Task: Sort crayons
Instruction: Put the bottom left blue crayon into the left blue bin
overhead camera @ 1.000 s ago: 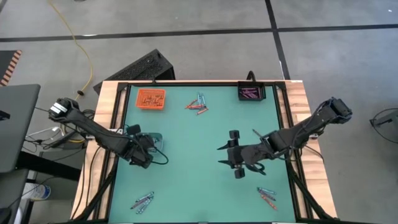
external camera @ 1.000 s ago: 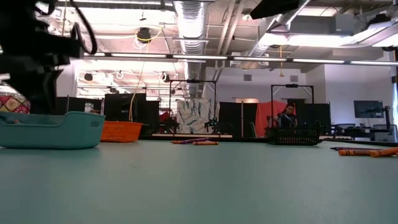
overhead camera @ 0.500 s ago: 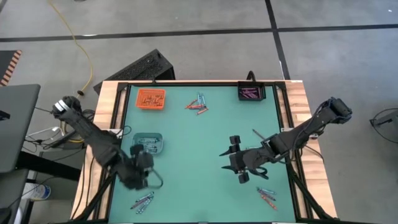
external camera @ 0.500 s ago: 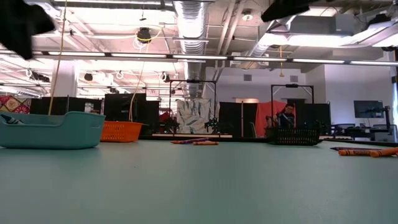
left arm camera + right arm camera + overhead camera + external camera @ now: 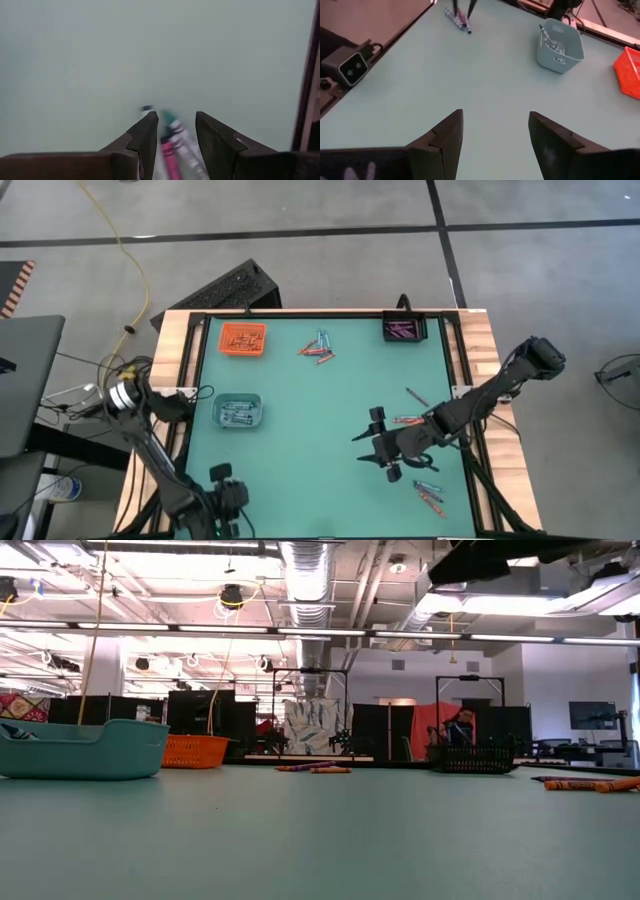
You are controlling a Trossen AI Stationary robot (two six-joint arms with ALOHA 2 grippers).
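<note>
Parted and empty, the left gripper [image 5: 172, 131] is poised just above a small cluster of thin paper-wrapped crayons [image 5: 176, 145] lying at the near left corner of the green table [image 5: 300, 420]. Fingers of the right gripper [image 5: 495, 131] are likewise spread with nothing held, above the table's right half, near more crayons [image 5: 430, 494].

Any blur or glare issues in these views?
Left wrist view: soft all over, crayons between the open left gripper smeared. Low view: ceiling lights blown out, teal tray sharp. High and right wrist views: even light, right gripper crisp.
</note>
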